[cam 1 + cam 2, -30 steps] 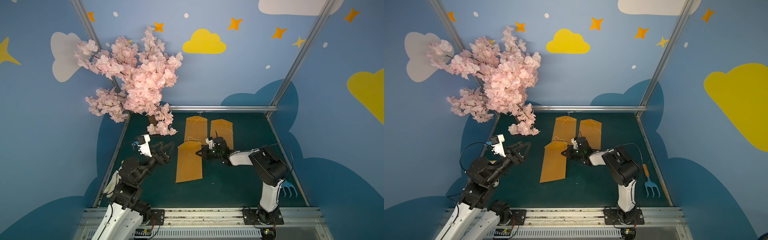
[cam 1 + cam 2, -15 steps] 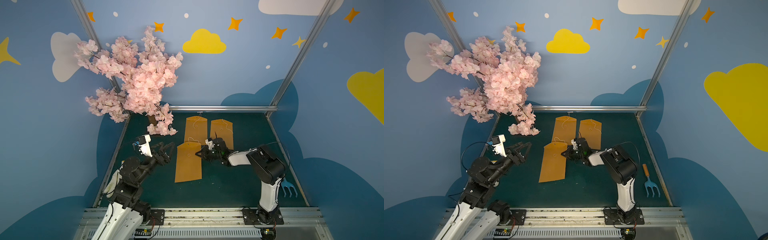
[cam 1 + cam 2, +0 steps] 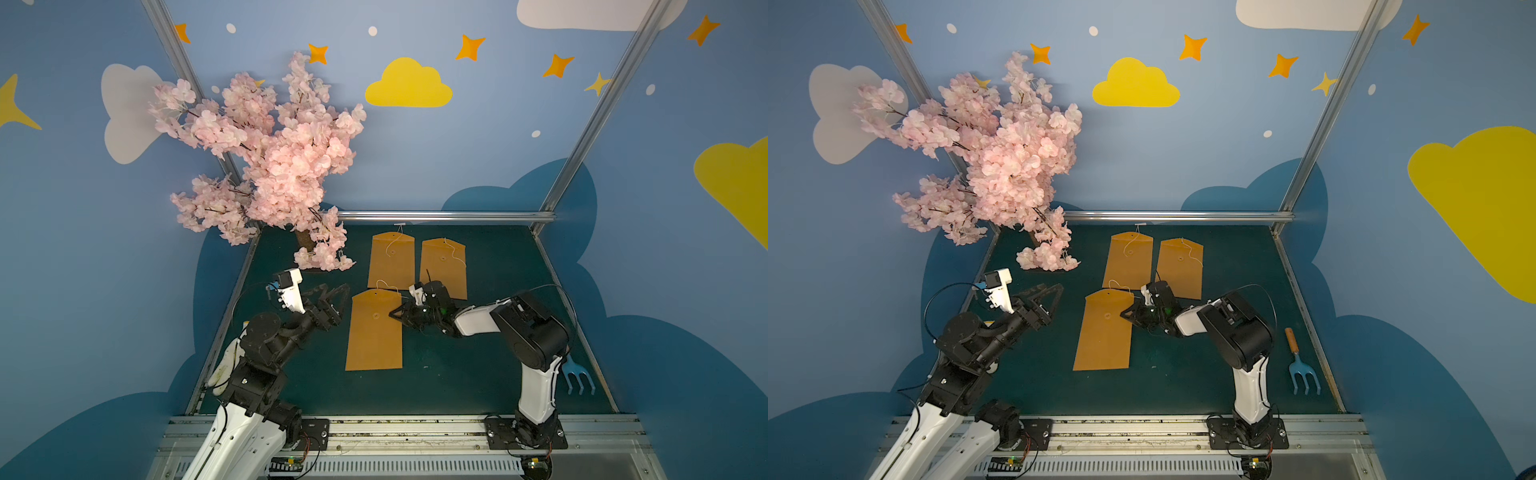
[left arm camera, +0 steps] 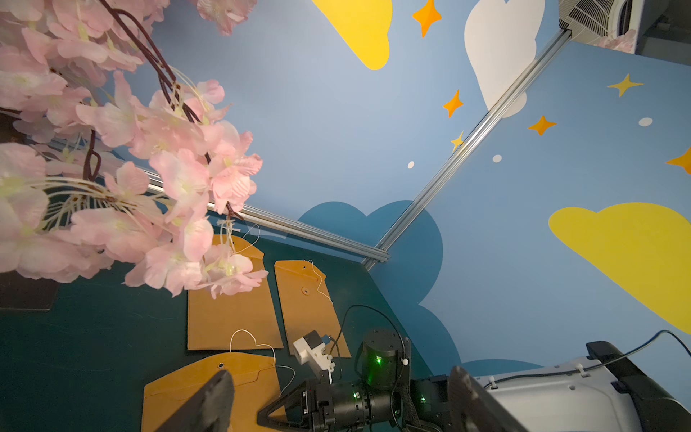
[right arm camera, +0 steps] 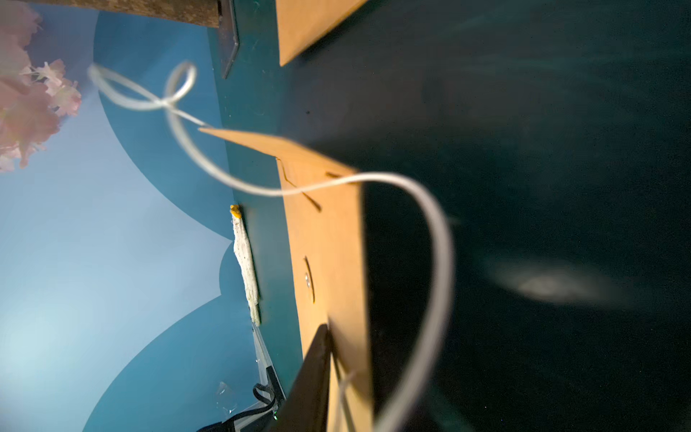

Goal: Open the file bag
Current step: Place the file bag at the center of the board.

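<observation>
Three brown file bags lie flat on the green table. The nearest file bag [image 3: 374, 330] [image 3: 1104, 332] [image 4: 209, 385] has a white string [image 3: 384, 284] [image 5: 437, 232] looping loose off its flap. My right gripper [image 3: 392, 313] [image 3: 1123, 313] [image 4: 265, 413] lies low at that bag's right edge, just below the flap. In the right wrist view one dark finger [image 5: 310, 381] rests on the bag's face. The other finger is hidden, so I cannot tell the jaws' state. My left gripper [image 3: 334, 287] [image 3: 1048, 289] [image 4: 340, 392] hovers open left of the bag, holding nothing.
Two more file bags [image 3: 392, 259] [image 3: 442, 266] lie side by side farther back. A pink blossom tree [image 3: 270, 158] fills the back left corner and overhangs the table. A blue hand fork [image 3: 1304, 374] lies at the right edge. Metal frame rails bound the table.
The right arm's elbow has swung a little to the left, and the nearest file bag has slid slightly left with it. The left arm has not moved.
</observation>
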